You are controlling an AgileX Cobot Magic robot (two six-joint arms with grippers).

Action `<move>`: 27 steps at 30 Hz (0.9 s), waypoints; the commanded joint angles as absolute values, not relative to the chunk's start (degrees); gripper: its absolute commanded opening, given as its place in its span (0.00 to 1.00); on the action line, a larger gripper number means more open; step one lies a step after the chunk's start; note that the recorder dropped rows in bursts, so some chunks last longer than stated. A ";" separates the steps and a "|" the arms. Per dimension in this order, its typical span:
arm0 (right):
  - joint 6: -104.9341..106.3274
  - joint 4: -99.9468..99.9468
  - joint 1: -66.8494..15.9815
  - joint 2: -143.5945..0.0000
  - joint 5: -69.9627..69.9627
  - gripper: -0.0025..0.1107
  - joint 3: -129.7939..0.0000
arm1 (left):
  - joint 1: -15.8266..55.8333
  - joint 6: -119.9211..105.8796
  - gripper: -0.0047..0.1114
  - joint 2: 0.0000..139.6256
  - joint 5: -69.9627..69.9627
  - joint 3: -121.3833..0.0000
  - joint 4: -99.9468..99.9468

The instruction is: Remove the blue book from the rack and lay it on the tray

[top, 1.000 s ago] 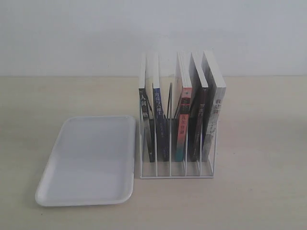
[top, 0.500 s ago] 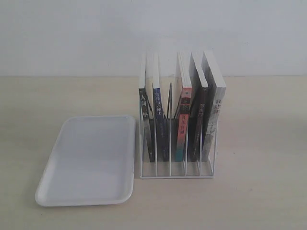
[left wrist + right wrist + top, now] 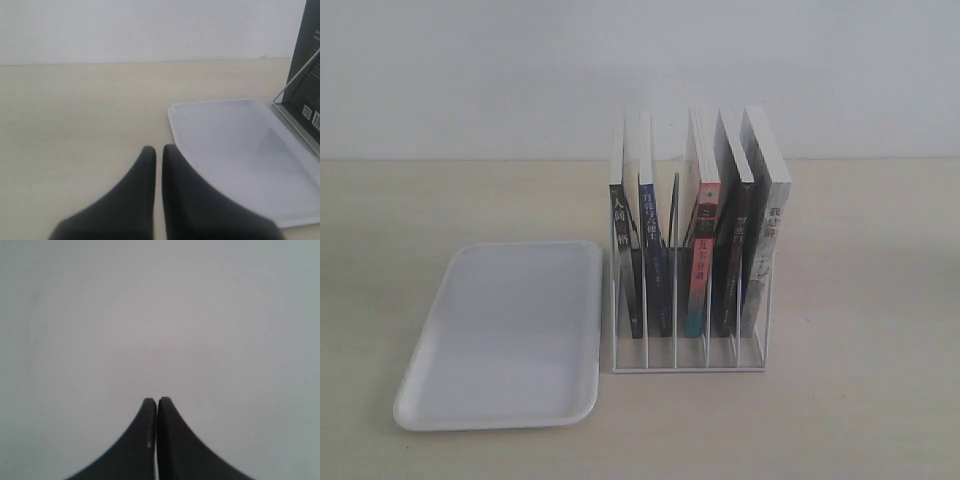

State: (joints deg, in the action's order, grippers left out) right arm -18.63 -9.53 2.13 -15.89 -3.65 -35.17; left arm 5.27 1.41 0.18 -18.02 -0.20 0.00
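Observation:
The blue book (image 3: 651, 240) stands upright in the white wire rack (image 3: 690, 367), second from the left, blue spine facing the exterior view. To the rack's left the white tray (image 3: 505, 335) lies flat with nothing on it. Neither gripper shows in the exterior view. In the left wrist view my left gripper (image 3: 159, 149) is shut on nothing, above the table beside a corner of the tray (image 3: 235, 145). A rack wire (image 3: 295, 82) shows past the tray. My right gripper (image 3: 157, 400) is shut on nothing and faces a blank pale surface.
Several other books share the rack: a black-spined one (image 3: 620, 235) at the left end, a red-and-teal-spined one (image 3: 702, 250), and two more on the right. A dark cover with a barcode (image 3: 307, 60) shows at the rack. A pale wall rises behind the wooden table (image 3: 860, 300).

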 commanded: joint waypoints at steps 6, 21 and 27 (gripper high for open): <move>-19.22 -4.28 2.32 -33.07 39.05 0.02 -45.98 | 5.14 1.79 0.08 0.00 -17.72 0.00 0.00; 23.46 36.52 2.20 -46.46 47.04 0.02 -45.99 | 5.14 1.79 0.08 0.00 -17.72 0.00 0.00; 31.98 45.77 0.22 -55.79 46.93 0.02 -48.49 | 5.14 1.79 0.08 0.00 -17.72 0.00 0.00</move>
State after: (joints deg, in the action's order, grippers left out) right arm 28.64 42.63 1.78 -52.67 47.23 -46.06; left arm 5.27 1.41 0.18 -18.02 -0.20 0.00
